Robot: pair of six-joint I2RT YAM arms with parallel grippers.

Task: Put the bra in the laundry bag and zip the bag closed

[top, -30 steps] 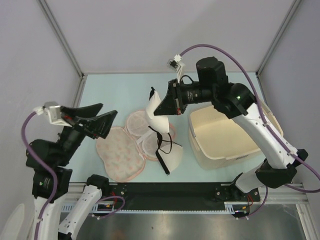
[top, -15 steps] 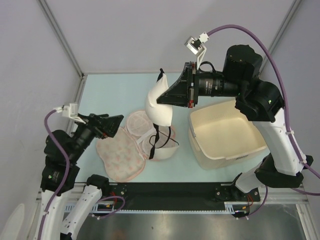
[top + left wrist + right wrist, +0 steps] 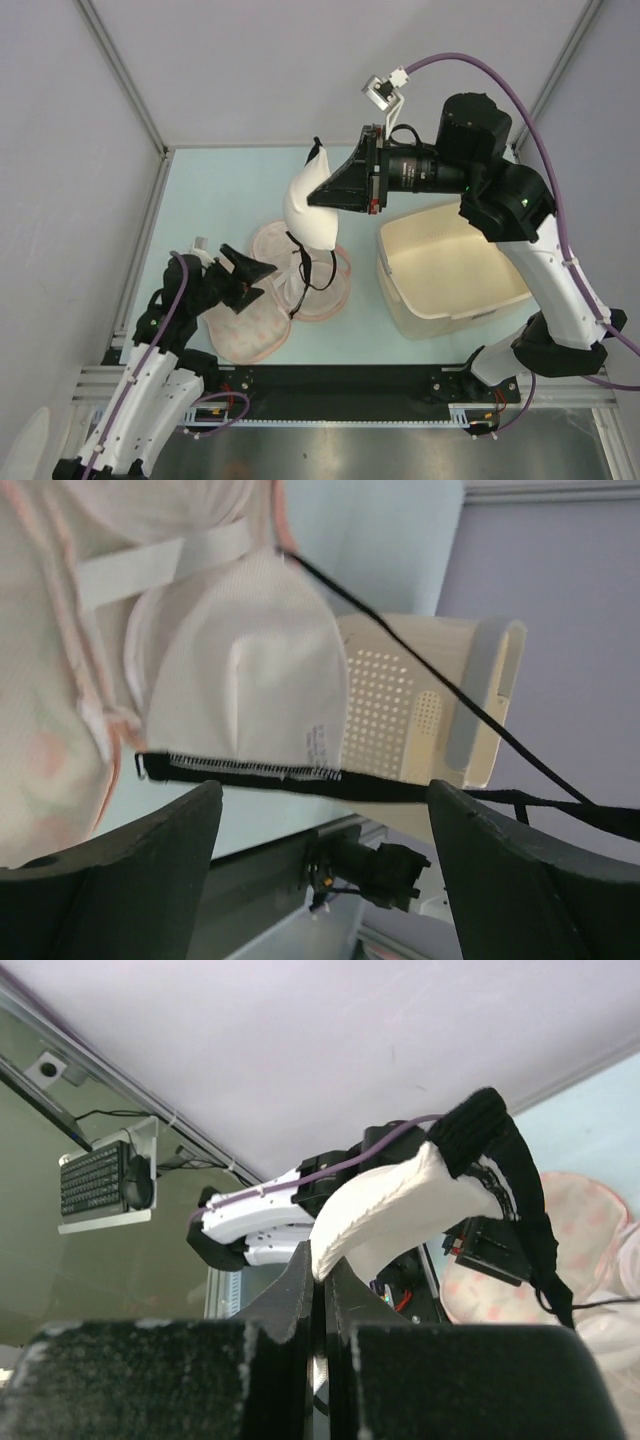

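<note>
My right gripper (image 3: pixel 313 197) is shut on the top edge of the bra (image 3: pixel 302 212) and holds it up in the air. The cream-white cups hang folded, and the black straps (image 3: pixel 318 268) trail down to the laundry bag (image 3: pixel 240 322). That peach patterned bag lies open and flat on the table. In the right wrist view the bra (image 3: pixel 400 1205) is pinched between the shut jaws of the right gripper (image 3: pixel 322 1270). My left gripper (image 3: pixel 252 270) is low over the bag, open. In its wrist view the left gripper (image 3: pixel 325 865) is empty, below the bra cup (image 3: pixel 250 670) and its black edging (image 3: pixel 300 778).
A cream plastic basket (image 3: pixel 455 312) stands at the right of the table, under the right arm; the left wrist view shows its perforated wall (image 3: pixel 400 705). Grey walls close in the table at the back and both sides. A black rail runs along the near edge.
The right gripper lifted the bra higher, so its lower cup left the bag. The left arm dropped and swung right, down to the bag.
</note>
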